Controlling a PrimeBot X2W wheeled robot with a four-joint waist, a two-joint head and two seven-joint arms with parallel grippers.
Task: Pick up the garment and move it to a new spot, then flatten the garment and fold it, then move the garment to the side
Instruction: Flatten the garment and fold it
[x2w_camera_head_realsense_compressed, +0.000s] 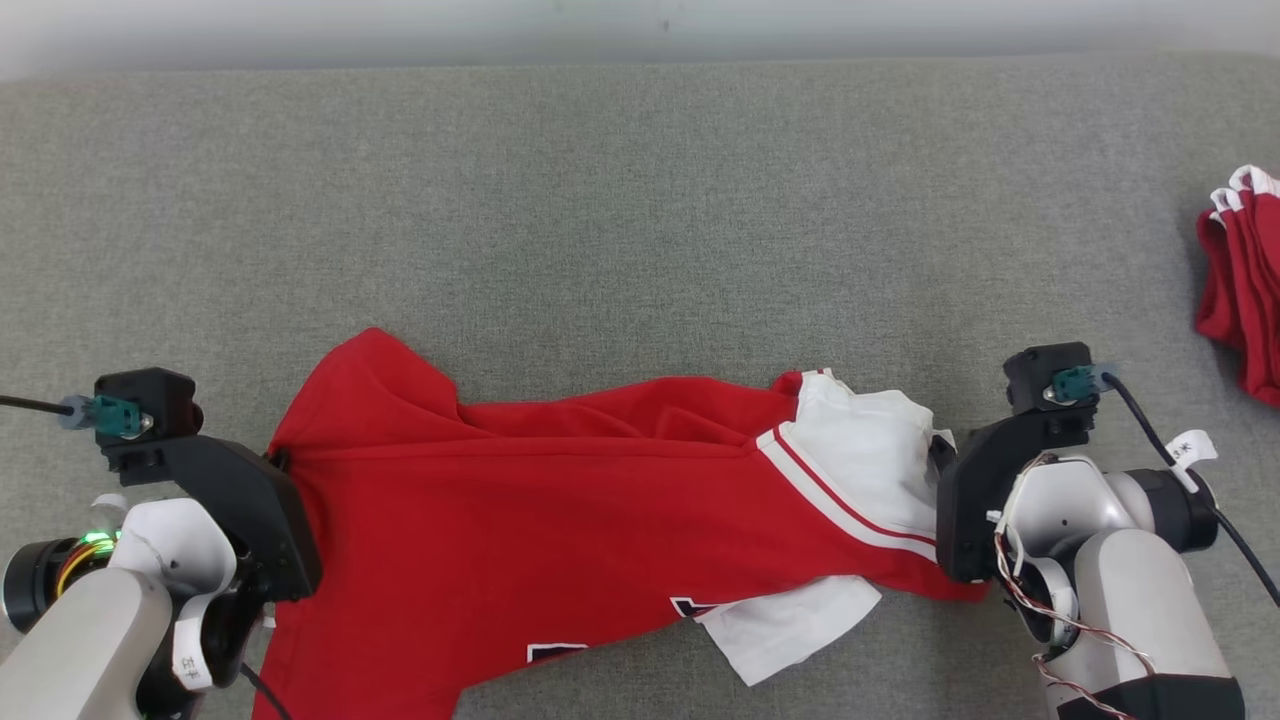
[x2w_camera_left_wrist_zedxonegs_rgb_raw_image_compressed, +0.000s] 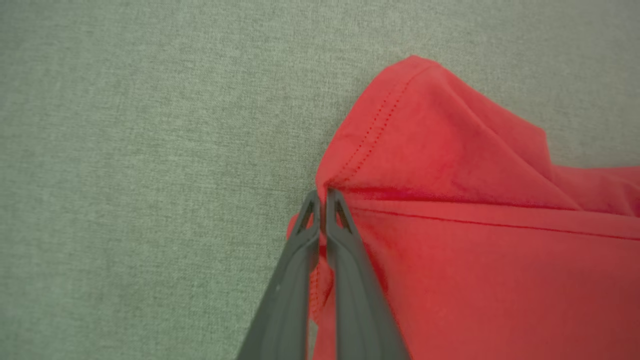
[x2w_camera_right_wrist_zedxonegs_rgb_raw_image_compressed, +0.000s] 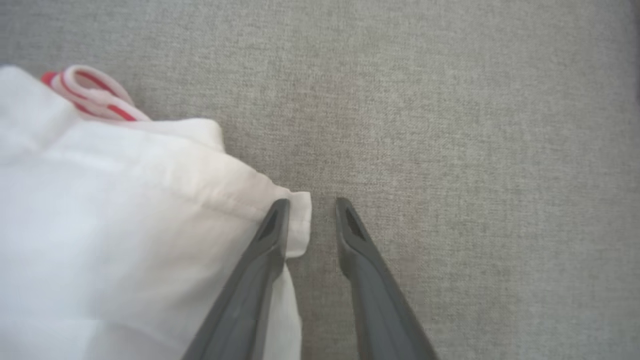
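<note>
Red garment w/ white sleeves lies crumpled lengthwise across the near part of the grey fabric worktop, strung out btwn the two grippers. Body is red, bunched in long folds along its far edge. One red corner peaks toward the far side near the left end. A white sleeve w/ red-and-white striped trim sits at the right end. A 2nd white piece sticks out from under the near edge, flat on the worktop. Bits of dark-and-white lettering show at the near edge, too cut off to read

Left gripper sits at the garment's left end. Left wrist view: left gripper has its jaws pressed together, pinching the red hem just beside a stitched seam, w/ cloth spreading away to view-right

Right gripper is at the right end, against the white sleeve. Right wrist view: right gripper has its jaws apart w/ a clear gap. A corner of the white hem pokes into that gap beside the view-left finger. The other finger is over bare grey cloth, so nothing is clamped

A stack of red cloth w/ white edging lies at the worktop's far right, well apart from the garment, partly cut off by the frame
</note>
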